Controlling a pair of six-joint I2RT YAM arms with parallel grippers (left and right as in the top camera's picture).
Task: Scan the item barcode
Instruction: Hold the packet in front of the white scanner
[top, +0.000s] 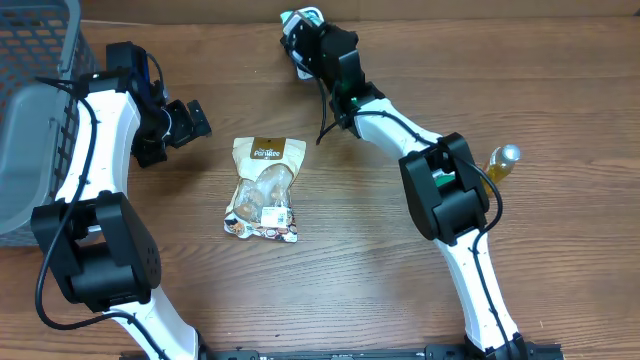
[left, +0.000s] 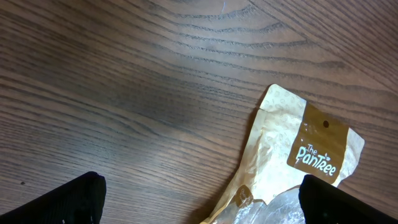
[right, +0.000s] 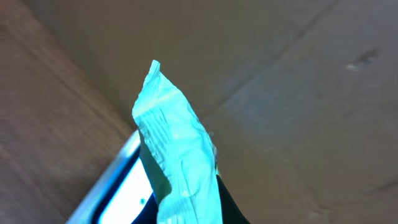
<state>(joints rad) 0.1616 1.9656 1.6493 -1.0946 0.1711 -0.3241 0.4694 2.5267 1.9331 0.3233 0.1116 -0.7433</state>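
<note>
Where my right gripper (top: 300, 38) sits at the far edge of the worktop (top: 400, 270), it is clenched on a teal packet (right: 180, 149). The packet stands up out of the jaws with its crimped end pointing away from the wrist camera, and I cannot read any print or barcode on it in either view. My left gripper (top: 186, 124) is released, its 2 fingers (left: 68, 202) spread wide with nothing between them. It hangs above the worktop just to the left of a snack bag (top: 265, 190), without touching it. That bag lies flat near the middle of the worktop, between the 2 arms. Its brown-and-cream header marked "The Pantree" points to the far side, and its clear window, showing pale contents, points toward the arms' bases. A small white label (top: 275, 214) sits on the lower part of the bag, too small for me to tell what is printed there. Further out, a grey mesh basket (top: 30, 60) stands at the left edge, and a small yellowish bottle (top: 503, 160) with a pale cap shows just beside the right arm's elbow.
</note>
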